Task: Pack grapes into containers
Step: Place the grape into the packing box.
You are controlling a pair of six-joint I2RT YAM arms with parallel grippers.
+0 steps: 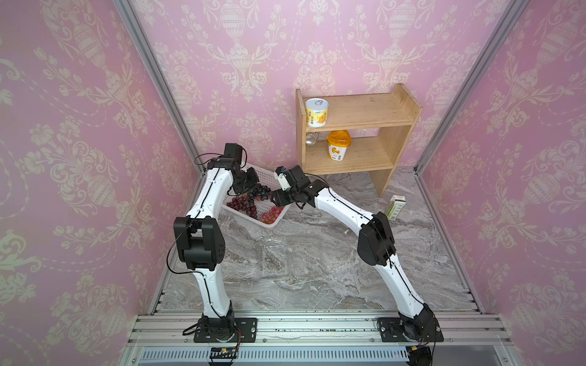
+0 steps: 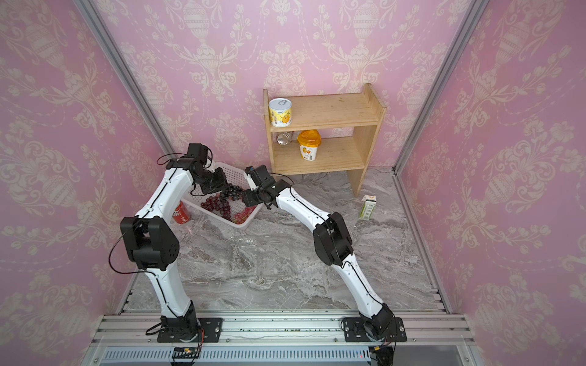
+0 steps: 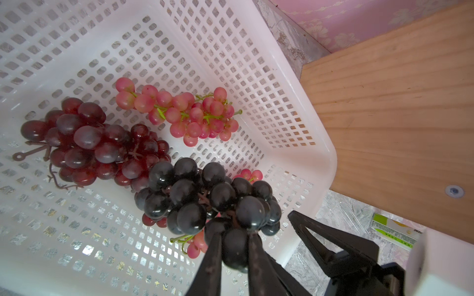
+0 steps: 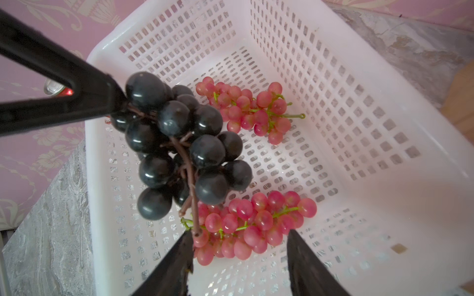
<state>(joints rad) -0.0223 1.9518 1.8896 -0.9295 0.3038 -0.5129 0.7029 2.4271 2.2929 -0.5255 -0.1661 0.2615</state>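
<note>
My left gripper [image 3: 234,230] is shut on a near-black bunch of grapes [image 3: 205,194], which hangs over the white basket [image 3: 325,143]. In the right wrist view that black bunch [image 4: 179,143] dangles with its brown stem end beside one finger of my right gripper [image 4: 239,233]. The right gripper is open, with nothing between its fingers, above a pink bunch [image 4: 256,223]. A second pink bunch [image 4: 246,110] and a dark red bunch [image 3: 84,143] lie in the basket. A clear container [image 1: 274,253] lies faintly visible on the marble in front of the basket.
A wooden shelf [image 1: 358,133] stands behind and to the right of the basket, holding two yellow-labelled tubs [image 1: 316,112]. A green and white carton [image 1: 395,207] stands at the right. A red can [image 2: 180,214] sits left of the basket behind my left arm.
</note>
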